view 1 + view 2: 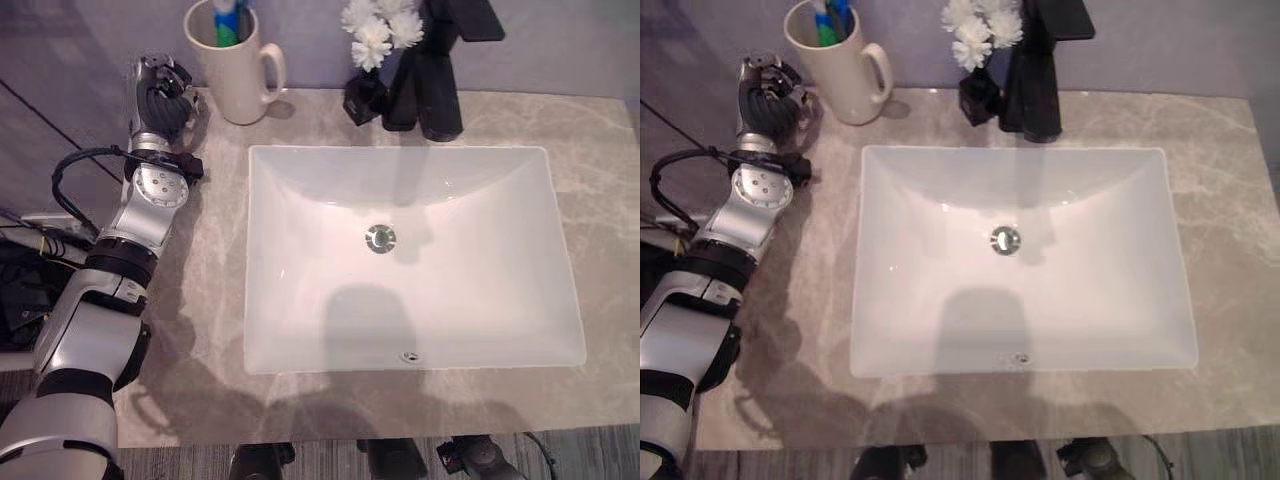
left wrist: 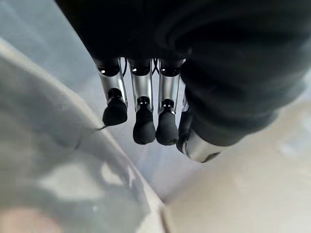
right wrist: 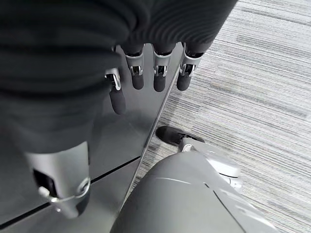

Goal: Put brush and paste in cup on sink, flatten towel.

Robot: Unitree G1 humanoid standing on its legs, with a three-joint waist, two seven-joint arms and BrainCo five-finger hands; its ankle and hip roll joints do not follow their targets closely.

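Observation:
A cream mug point(image 1: 232, 75) with a handle stands at the back left of the counter. A blue and green brush and paste point(image 1: 228, 22) stick up out of it. My left hand point(image 1: 160, 95) hovers just left of the mug, apart from it. In the left wrist view its fingers point(image 2: 143, 116) are curled nearly shut and hold nothing, with a pale rounded surface point(image 2: 58, 170) close past them. My right hand point(image 3: 159, 73) hangs low beside a dark cabinet panel, fingers straight and empty.
A white rectangular sink point(image 1: 300, 170) with a metal drain point(image 1: 380, 238) fills the middle of the grey marble counter point(image 1: 600, 150). A black faucet point(image 1: 435, 70) and a dark vase of white flowers point(image 1: 372, 45) stand behind it. Grey carpet point(image 3: 252, 97) lies below.

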